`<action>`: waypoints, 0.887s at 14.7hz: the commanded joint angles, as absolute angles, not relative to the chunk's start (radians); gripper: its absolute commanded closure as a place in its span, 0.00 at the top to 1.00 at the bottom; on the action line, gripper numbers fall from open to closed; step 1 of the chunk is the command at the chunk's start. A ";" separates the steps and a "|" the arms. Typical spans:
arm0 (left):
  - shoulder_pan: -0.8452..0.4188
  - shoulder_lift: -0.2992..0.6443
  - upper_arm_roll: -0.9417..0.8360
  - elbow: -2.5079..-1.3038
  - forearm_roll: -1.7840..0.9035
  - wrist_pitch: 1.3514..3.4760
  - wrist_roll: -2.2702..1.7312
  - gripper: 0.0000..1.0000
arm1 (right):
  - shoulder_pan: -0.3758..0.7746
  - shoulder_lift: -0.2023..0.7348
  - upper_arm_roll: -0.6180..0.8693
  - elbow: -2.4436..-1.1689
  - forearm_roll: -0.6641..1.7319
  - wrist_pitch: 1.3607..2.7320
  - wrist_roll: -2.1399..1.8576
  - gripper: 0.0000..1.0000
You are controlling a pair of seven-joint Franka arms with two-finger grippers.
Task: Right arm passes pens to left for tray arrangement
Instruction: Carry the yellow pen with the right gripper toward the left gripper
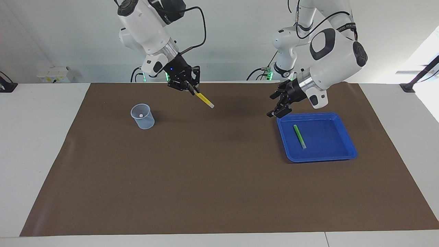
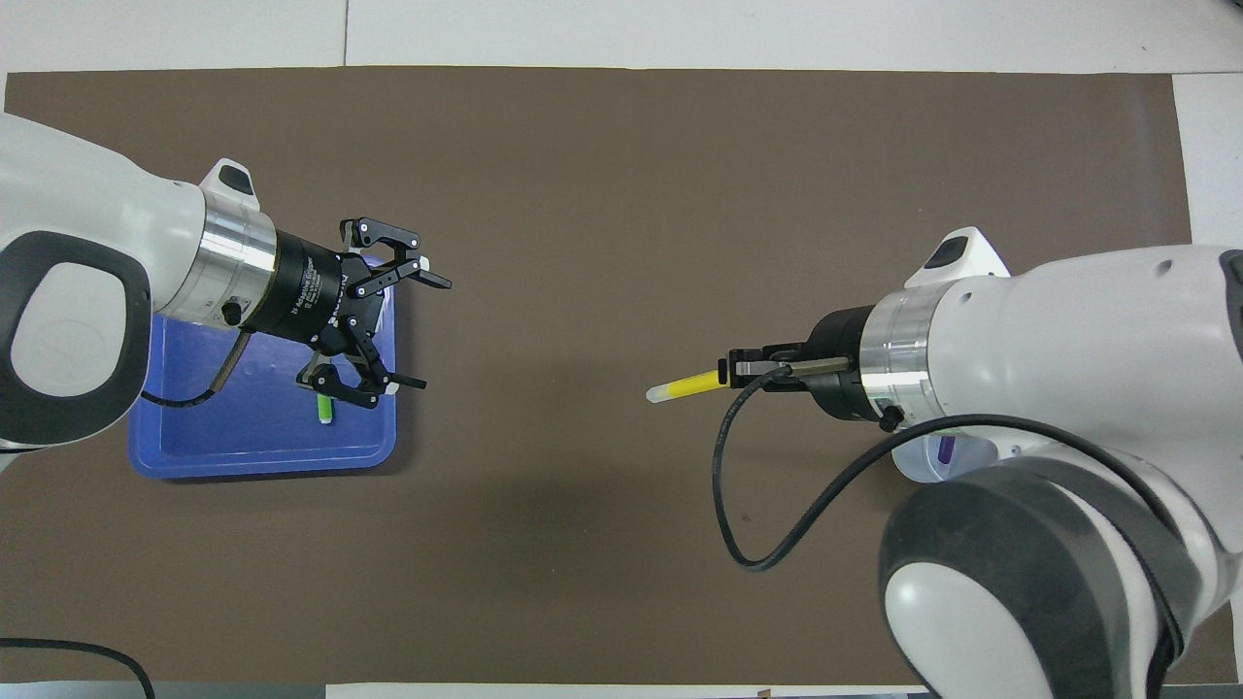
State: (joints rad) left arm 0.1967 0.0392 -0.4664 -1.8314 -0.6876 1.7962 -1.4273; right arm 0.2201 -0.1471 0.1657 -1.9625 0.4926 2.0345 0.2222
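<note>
Right gripper [image 1: 190, 90] clamped on one end of the yellow pen [image 1: 204, 100], held in the air over the brown mat [image 1: 205, 178], pale tip aimed toward the left gripper [image 2: 413, 330], whose fingers are spread wide above the blue tray's [image 1: 346, 137] edge. Pen looks light, stiff, smooth, likely to swivel; the left should take the bare middle of the barrel. Green pen [image 1: 299, 136] lies in the tray; purple pen [image 2: 945, 449] stands in the clear cup [image 1: 142, 116] at the right arm's end.
</note>
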 commanded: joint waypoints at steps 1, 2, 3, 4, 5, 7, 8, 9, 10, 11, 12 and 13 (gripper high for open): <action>0.227 -0.026 -0.460 -1.940 -0.866 1.844 -1.470 1.00 | 0.262 -0.181 0.164 -2.040 0.541 2.150 0.311 0.00; 0.227 -0.038 -0.462 -1.968 -0.900 1.854 -1.468 1.00 | 0.285 -0.184 0.164 -2.055 0.546 2.189 0.343 0.00; 0.227 -0.055 -0.460 -1.992 -0.957 1.868 -1.470 1.00 | 0.307 -0.184 0.164 -2.066 0.546 2.221 0.379 0.00; 0.222 -0.072 -0.460 -2.018 -0.991 1.870 -1.470 1.00 | 0.328 -0.183 0.164 -2.071 0.546 2.247 0.412 0.00; 0.209 -0.078 -0.462 -2.031 -0.997 1.876 -1.468 1.00 | 0.339 -0.183 0.164 -2.077 0.546 2.264 0.434 0.00; 0.177 -0.078 -0.463 -2.031 -0.999 1.902 -1.465 1.00 | 0.367 -0.187 0.164 -2.092 0.546 2.281 0.460 0.00; 0.170 -0.078 -0.465 -2.034 -0.999 1.922 -1.463 1.00 | 0.368 -0.187 0.164 -2.092 0.546 2.281 0.465 0.00; 0.144 -0.077 -0.465 -2.034 -0.999 1.945 -1.457 1.00 | 0.371 -0.187 0.164 -2.094 0.546 2.281 0.469 0.00; 0.126 -0.077 -0.465 -2.034 -0.999 1.966 -1.450 1.00 | 0.380 -0.189 0.164 -2.094 0.546 2.283 0.469 0.00; 0.112 -0.077 -0.465 -2.037 -0.999 1.985 -1.447 1.00 | 0.387 -0.189 0.164 -2.094 0.546 2.284 0.472 0.00; 0.092 -0.077 -0.465 -2.042 -1.000 2.003 -1.447 1.00 | 0.388 -0.189 0.164 -2.095 0.546 2.286 0.476 0.00; 0.077 -0.077 -0.465 -2.045 -1.006 2.017 -1.447 1.00 | 0.397 -0.187 0.164 -2.094 0.546 2.298 0.477 0.00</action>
State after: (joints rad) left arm 0.1120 -0.0435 -0.4726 -2.0022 -0.9772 1.9700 -1.4519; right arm 0.3817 -0.1653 0.1654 -2.0673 0.5256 2.2622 0.4625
